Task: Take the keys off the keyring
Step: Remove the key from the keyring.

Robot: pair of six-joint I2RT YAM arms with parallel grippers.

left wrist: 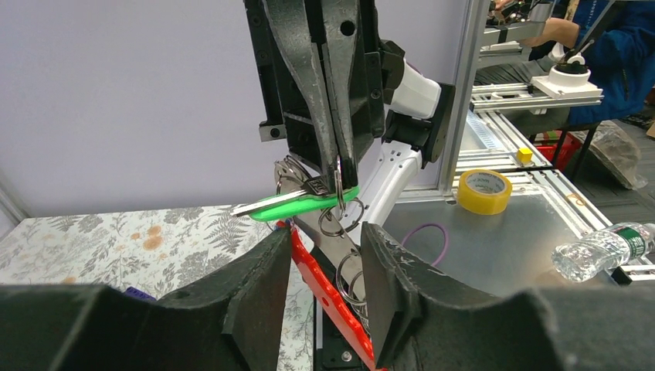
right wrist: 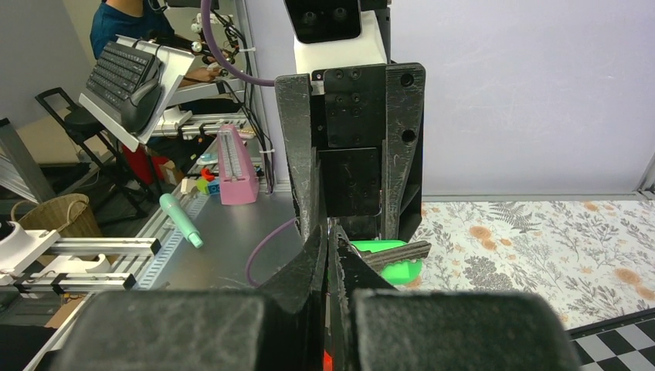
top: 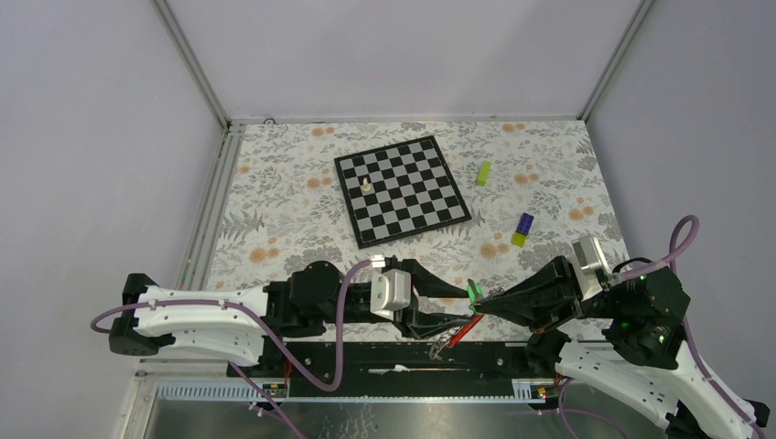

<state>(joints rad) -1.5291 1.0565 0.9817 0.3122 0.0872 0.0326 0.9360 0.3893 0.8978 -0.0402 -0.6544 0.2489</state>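
My right gripper (right wrist: pixel 327 255) and left gripper (left wrist: pixel 326 233) meet on the near side of the chessboard (top: pixel 403 190), close to my bases. The right one's fingers are pressed together, pinching a loop of the keyring (left wrist: pixel 351 280). From that loop hangs the green key (left wrist: pixel 305 205), lying flat with a bare silver one beside it. My left fingers (left wrist: pixel 263 294) stand apart, straddling the red strap (left wrist: pixel 324 290) and lower rings; I cannot tell whether they press either.

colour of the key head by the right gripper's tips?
Bright green. The key head shows best in the left wrist view.
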